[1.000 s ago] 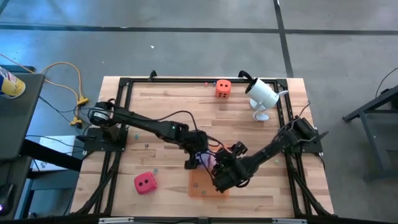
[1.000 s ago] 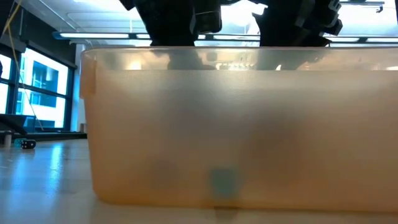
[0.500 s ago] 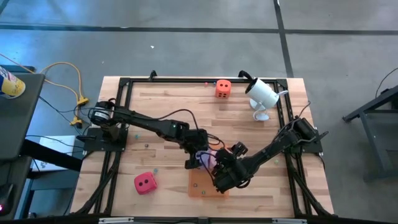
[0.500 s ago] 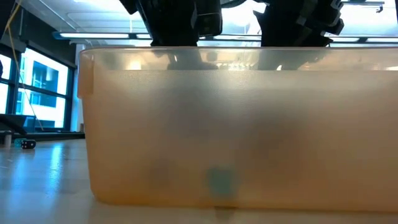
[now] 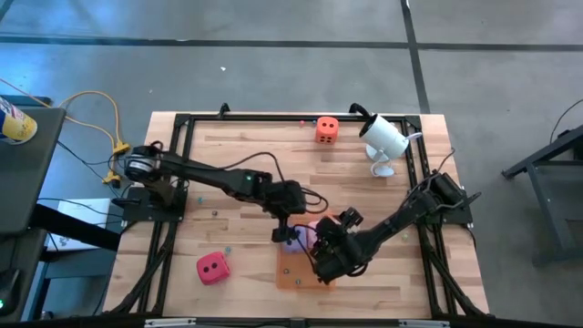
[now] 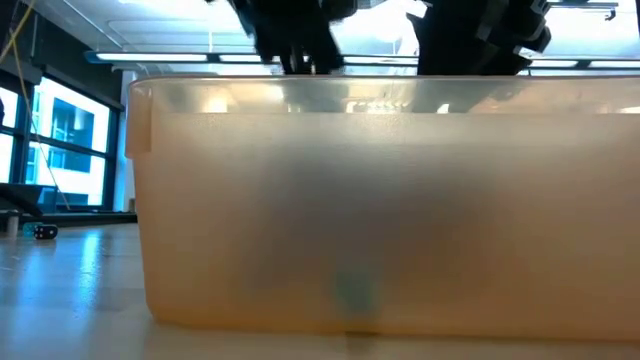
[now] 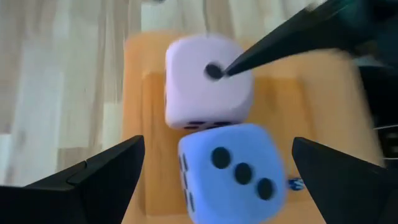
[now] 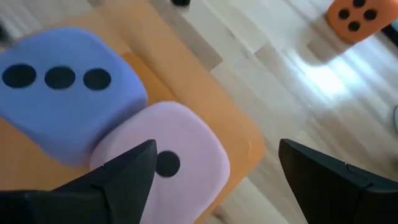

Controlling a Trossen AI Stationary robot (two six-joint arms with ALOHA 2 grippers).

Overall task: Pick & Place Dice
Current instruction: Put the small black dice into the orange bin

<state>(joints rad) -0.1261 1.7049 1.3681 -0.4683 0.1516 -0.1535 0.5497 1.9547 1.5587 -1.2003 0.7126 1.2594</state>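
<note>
Left wrist view gives us the best look: the purple die (image 7: 233,171) and the pink die (image 7: 208,81) sit touching each other inside the orange container (image 7: 134,112). Being cubes, they have no long axis to speak of; the purple one shows a three-pip face to this camera, the pink one a single pip. The left gripper (image 7: 214,177) hangs right over the pair with its jaws spread wide and nothing between them, both fingers (image 7: 99,177) clear of the dice.

From the high view, the left arm reaches in a long diagonal across the table toward the container (image 5: 290,271), its gripper (image 5: 288,228) just above the container's far edge. The right arm comes in low from the other side, with the right gripper (image 5: 330,260) over the container too. In the right wrist view its jaws (image 8: 214,180) also stand apart, holding nothing, with the same two dice right below.

The orange die (image 5: 327,129) is well away from the container, by the table's far edge near the white camera (image 5: 383,138), four pips up. The red die (image 5: 212,268) sits beside the container on the left arm's side, showing two pips.
</note>
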